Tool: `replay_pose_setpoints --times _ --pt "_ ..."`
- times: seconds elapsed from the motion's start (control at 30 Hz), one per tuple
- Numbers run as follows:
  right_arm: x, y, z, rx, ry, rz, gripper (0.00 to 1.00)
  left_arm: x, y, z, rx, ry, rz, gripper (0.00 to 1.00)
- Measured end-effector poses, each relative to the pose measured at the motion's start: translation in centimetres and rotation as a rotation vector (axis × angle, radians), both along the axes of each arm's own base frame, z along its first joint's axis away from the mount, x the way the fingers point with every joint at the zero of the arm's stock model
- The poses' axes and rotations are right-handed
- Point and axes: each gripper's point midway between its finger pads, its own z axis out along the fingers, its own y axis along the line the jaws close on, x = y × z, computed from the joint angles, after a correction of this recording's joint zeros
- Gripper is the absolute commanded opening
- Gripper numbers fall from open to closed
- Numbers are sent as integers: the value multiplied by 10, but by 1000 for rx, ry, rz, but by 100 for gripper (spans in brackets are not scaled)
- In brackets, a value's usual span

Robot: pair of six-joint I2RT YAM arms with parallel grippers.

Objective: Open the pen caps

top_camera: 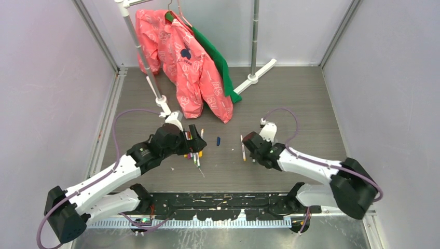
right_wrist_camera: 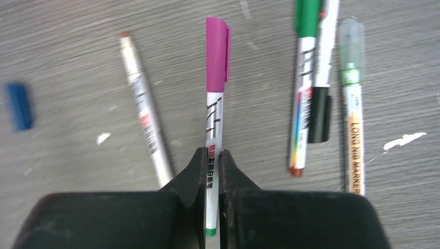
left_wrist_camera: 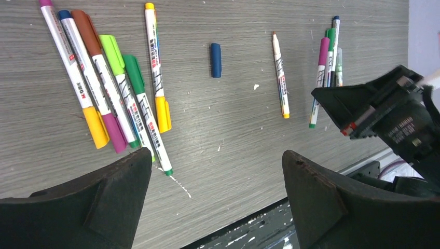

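Your right gripper [right_wrist_camera: 211,158] pinches the white pen [right_wrist_camera: 213,111] below its magenta cap [right_wrist_camera: 217,52], other pens [right_wrist_camera: 145,119] flanking; your left gripper [left_wrist_camera: 215,161] gapes over more pens.

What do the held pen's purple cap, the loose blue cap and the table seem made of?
Purple cap: likely plastic, smooth, slightly glossy; even colour and a moulded clip.
Blue cap: likely plastic too, duller; uniform colour.
Table: grey wood-grain surface, perhaps laminate; fine streaks, matte.

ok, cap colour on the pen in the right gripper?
Purple cap, clearest in right wrist view.
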Motion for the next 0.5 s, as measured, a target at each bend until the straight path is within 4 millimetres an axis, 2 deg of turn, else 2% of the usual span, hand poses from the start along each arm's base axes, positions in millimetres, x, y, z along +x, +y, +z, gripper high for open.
replay_pose_setpoints --times 0.23,0.37,0.5 --pt "-22 45 55 91 -154 203 1 -11 2 23 -77 -18 -3 96" --pt "-43 70 71 113 -197 321 1 -18 0 39 -160 -15 1 95" --pt "-72 97 79 129 -221 454 1 -27 -2 40 -224 20 6 95"
